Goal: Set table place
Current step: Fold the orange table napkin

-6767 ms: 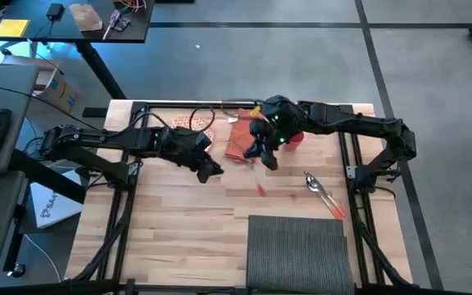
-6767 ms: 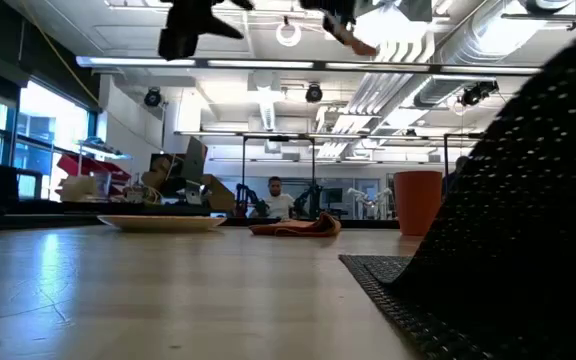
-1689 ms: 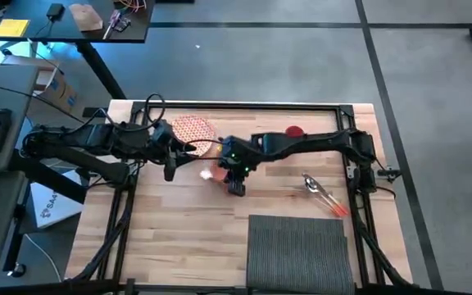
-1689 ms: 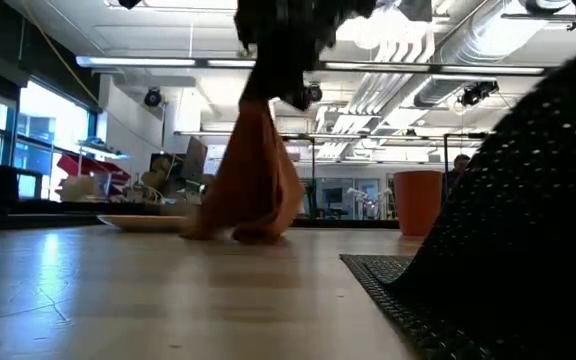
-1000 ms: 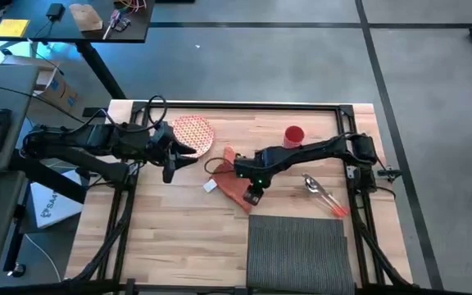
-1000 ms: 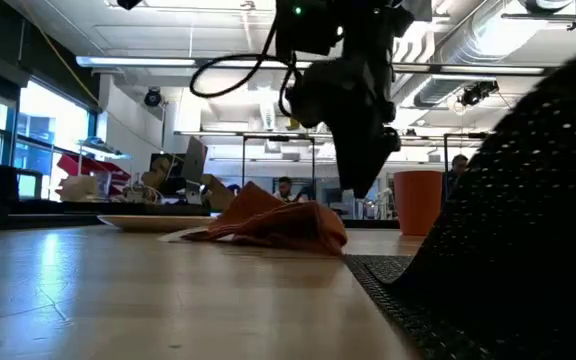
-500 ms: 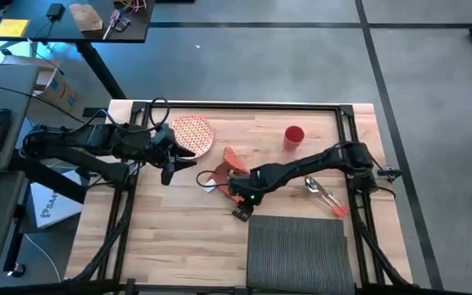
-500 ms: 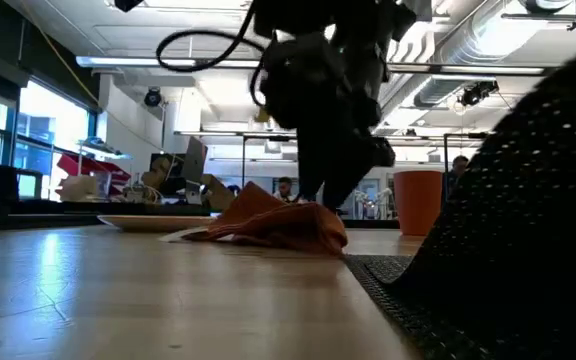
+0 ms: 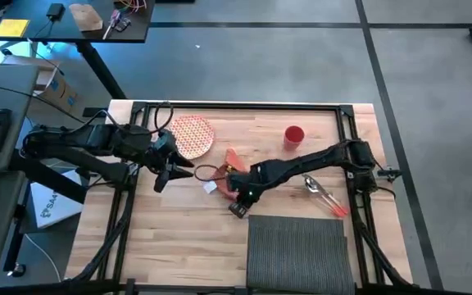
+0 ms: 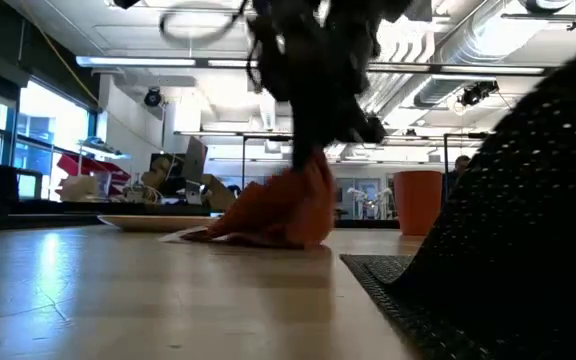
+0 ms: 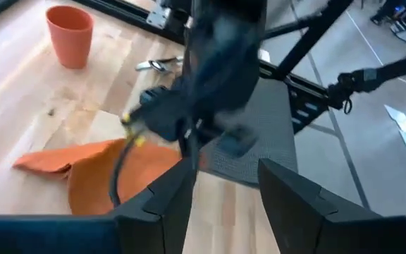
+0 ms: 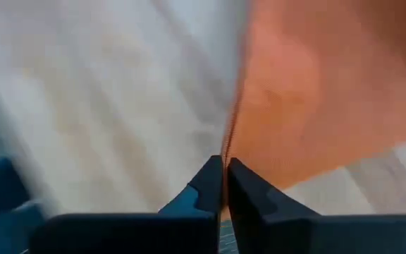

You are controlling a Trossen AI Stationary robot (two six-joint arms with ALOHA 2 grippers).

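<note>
The right claw (image 9: 238, 197) pinches the orange napkin (image 9: 229, 170); the grey placemat (image 9: 300, 250) lies bare, plate (image 9: 192, 135), cup (image 9: 293, 135) and cutlery (image 9: 323, 194) unplaced.

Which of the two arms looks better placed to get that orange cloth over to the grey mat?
The right one, most likely. The right gripper is shut on an edge of the orange napkin, close to the placemat. The left gripper hangs open near the plate, farther off.
</note>
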